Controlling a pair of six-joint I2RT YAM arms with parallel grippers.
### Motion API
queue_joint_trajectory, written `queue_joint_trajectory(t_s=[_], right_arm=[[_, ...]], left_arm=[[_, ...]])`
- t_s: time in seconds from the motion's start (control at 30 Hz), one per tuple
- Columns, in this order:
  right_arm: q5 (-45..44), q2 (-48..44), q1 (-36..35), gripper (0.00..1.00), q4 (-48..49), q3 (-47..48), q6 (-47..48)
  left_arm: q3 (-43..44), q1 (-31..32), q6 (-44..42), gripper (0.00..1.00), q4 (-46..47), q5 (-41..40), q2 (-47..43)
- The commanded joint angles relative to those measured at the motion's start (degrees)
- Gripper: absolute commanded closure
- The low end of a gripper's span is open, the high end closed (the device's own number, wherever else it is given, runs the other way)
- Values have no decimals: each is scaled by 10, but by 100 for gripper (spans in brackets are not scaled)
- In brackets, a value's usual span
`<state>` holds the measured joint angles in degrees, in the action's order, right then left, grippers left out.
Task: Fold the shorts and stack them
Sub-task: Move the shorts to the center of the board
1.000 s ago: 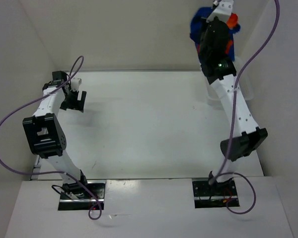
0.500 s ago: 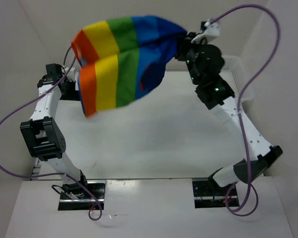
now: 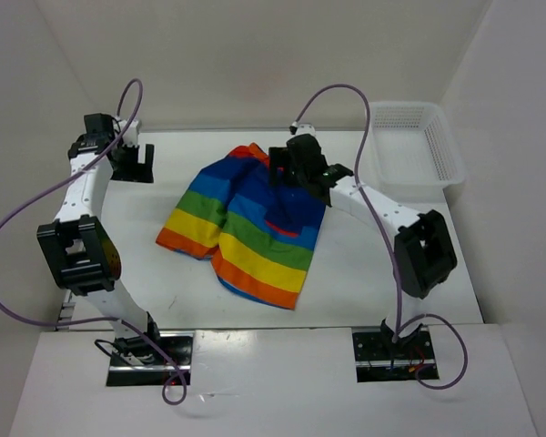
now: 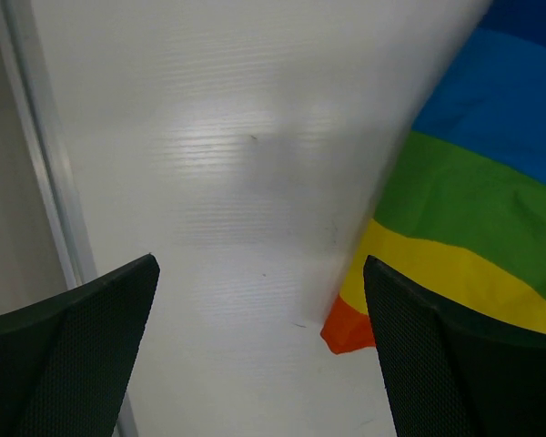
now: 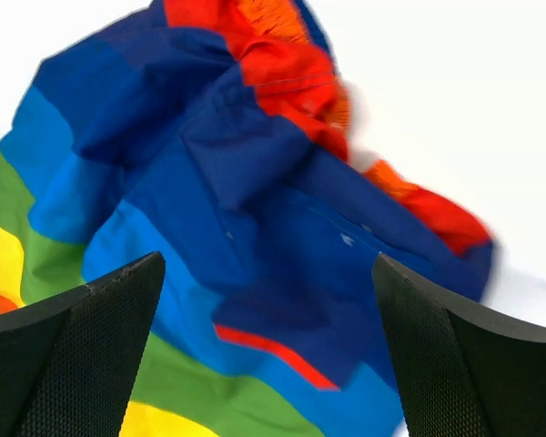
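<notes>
- A white table (image 3: pixel 364 264) inside white walls, seen from above: the soft rainbow-striped fabric shorts (image 3: pixel 246 228) lie rumpled mid-table, red waistband toward the far edge, orange hems toward the near left, long axis on that diagonal; a white mesh plastic basket (image 3: pixel 409 146) sits far right
- Left wrist view: the left gripper (image 4: pixel 259 355) hangs wide open and empty over bare table, an orange hem corner just beside it
- Right wrist view: the right gripper (image 5: pixel 268 346) gapes empty above the bunched navy waist; folding looks not yet begun, and the next move likely calls for spreading the cloth flat
</notes>
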<state>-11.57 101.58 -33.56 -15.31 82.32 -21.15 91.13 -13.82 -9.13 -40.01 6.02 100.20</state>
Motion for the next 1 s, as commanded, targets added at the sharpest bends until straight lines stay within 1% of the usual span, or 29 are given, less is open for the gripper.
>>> queue_joint_trajectory(t_s=[0.0, 0.03, 0.07, 0.1, 0.13, 0.2, 0.23, 0.27, 0.3, 0.37, 0.4, 0.43, 0.47, 0.5, 0.57, 0.6, 0.67, 0.7, 0.77, 0.8, 0.83, 0.87, 0.9, 0.93, 0.97], right_arm=[[-56, -101, -3, 0, 49, -30, 27], [-63, -101, 2, 0, 39, -51, 27], [-71, -101, 3, 0, 39, -64, 27], [-71, -95, 3, 0, 31, -75, 17], [-71, -89, 10, 0, 31, -97, 12], [-77, -61, 22, 0, 31, -105, -4], [-77, -49, 31, 0, 26, -112, -10], [-82, -26, 38, 0, 26, -112, -20], [-82, -15, 46, 0, 20, -112, -29], [-82, 5, 60, 2, 20, -123, -43], [-82, 26, 60, 3, 27, -123, -48], [-82, 38, 60, 5, 27, -123, -48], [-77, 50, 60, 7, 33, -123, -48], [-65, 72, 60, 15, 33, -123, -48], [-59, 92, 60, 28, 33, -123, -48], [-54, 107, 60, 47, 24, -114, -54], [-47, 113, 60, 66, 10, -109, -60], [-39, 107, 60, 83, -2, -114, -66], [-5, 89, 60, 96, -16, -137, -79], [8, 76, 60, 100, -23, -150, -85], [42, 38, 49, 100, -23, -166, -85], [58, 15, 38, 100, -23, -199, -85], [69, -8, 3, 100, -23, -215, -85], [95, -58, -21, 100, -23, -227, -80], [109, -83, -48, 100, -23, -246, -54]], left_arm=[[-6, 54, -61, 0, -59, 58, -39], [-16, 76, -76, 0, -66, 58, -47], [-29, 127, -101, 0, -66, 58, -58], [-65, 155, -111, 0, -66, 31, -78], [-84, 207, -118, 0, -57, 16, -87], [-121, 251, -129, 0, -50, -19, -99], [-153, 288, -129, 0, -50, -28, -99], [-167, 303, -129, 0, -45, -42, -99], [-179, 316, -115, 0, -34, -84, -89], [-206, 332, -98, 0, -15, -132, -59], [-206, 332, -84, 0, -15, -152, -46], [-213, 332, -78, 0, -15, -189, -32], [-213, 332, -77, 0, -10, -202, -5], [-219, 332, -70, 0, -2, -223, 7], [-219, 332, -60, 0, 17, -231, 31], [-219, 326, -53, 0, 23, -231, 31], [-204, 320, -46, 0, 40, -236, 46], [-204, 313, -46, 0, 46, -242, 47], [-198, 306, -41, 0, 73, -275, 61], [-190, 289, -41, 0, 84, -290, 68], [-182, 280, -46, 0, 103, -313, 84], [-151, 268, -46, 0, 103, -313, 94], [-127, 240, -46, 0, 103, -313, 105], [-99, 226, -46, 0, 103, -298, 126], [-71, 215, -38, 0, 103, -273, 135]])
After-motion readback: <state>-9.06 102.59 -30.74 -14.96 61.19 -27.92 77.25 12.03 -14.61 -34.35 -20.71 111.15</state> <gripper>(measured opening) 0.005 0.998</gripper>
